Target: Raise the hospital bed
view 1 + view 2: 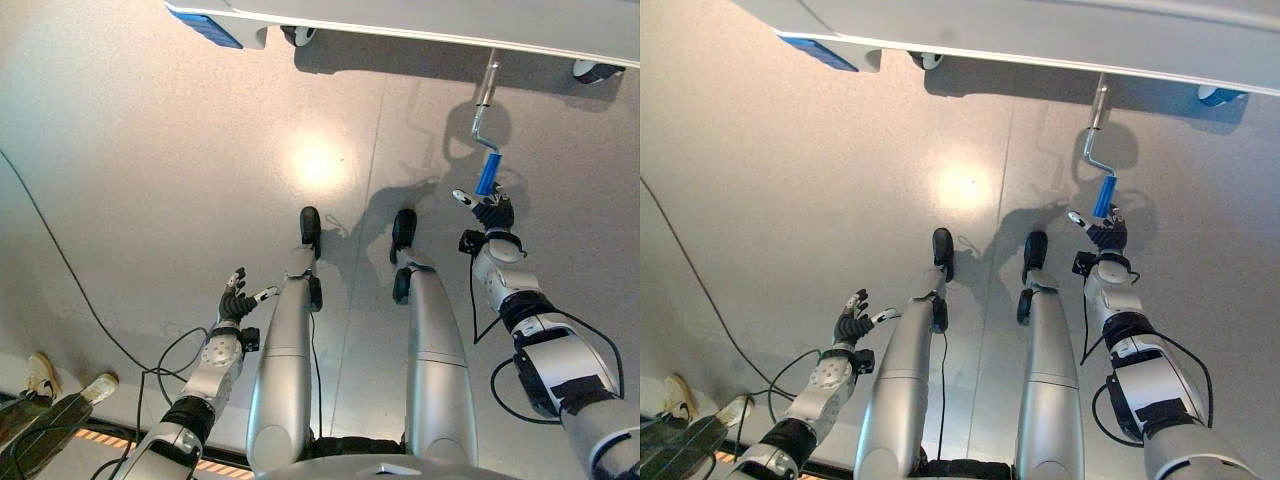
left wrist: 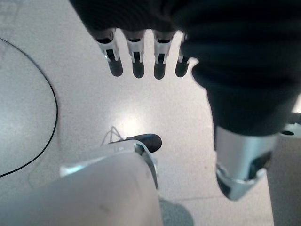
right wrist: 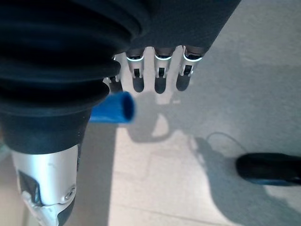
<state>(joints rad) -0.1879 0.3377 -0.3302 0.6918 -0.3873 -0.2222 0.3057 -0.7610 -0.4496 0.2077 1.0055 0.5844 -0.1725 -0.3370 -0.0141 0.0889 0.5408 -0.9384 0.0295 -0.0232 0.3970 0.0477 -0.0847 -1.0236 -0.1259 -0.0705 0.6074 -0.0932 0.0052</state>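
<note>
At the lower left corner of the left eye view, a person's shoes (image 1: 40,378) stand on the pale grey floor (image 1: 150,180), next to an orange-and-black striped strip (image 1: 110,437) that runs along the bottom edge. A thin black cord (image 1: 60,260) crosses the floor from the left edge toward the bottom.

A little further up, in the lower left part of the frame, the left hand (image 1: 237,299) hangs above the bare floor, released, its fingers spread and its thumb held apart, touching nothing. In the left wrist view its dark-tipped fingers (image 2: 137,66) stand in a straight row over the floor.

In the right half, at about mid-height, the right hand (image 1: 488,211) reaches up to the bed's crank. The blue grip (image 1: 487,173) of the crank handle (image 1: 484,105) lies just above the hand, its lower end right at the fingers. In the right wrist view the blue grip (image 3: 113,108) sticks out beside the dark ribbed cover, beneath the row of fingers (image 3: 160,80), which point straight and are not curled round it; the hand is released, close to the grip, and whether it touches the grip I cannot tell.

The handle's silver rod bends and rises to the underside of the hospital bed (image 1: 450,25), whose white frame runs across the top of the frame. A blue panel (image 1: 212,28) sits at its upper left end, and castor wheels (image 1: 298,36) show beneath the frame, one near the top centre and another at the upper right.
</note>
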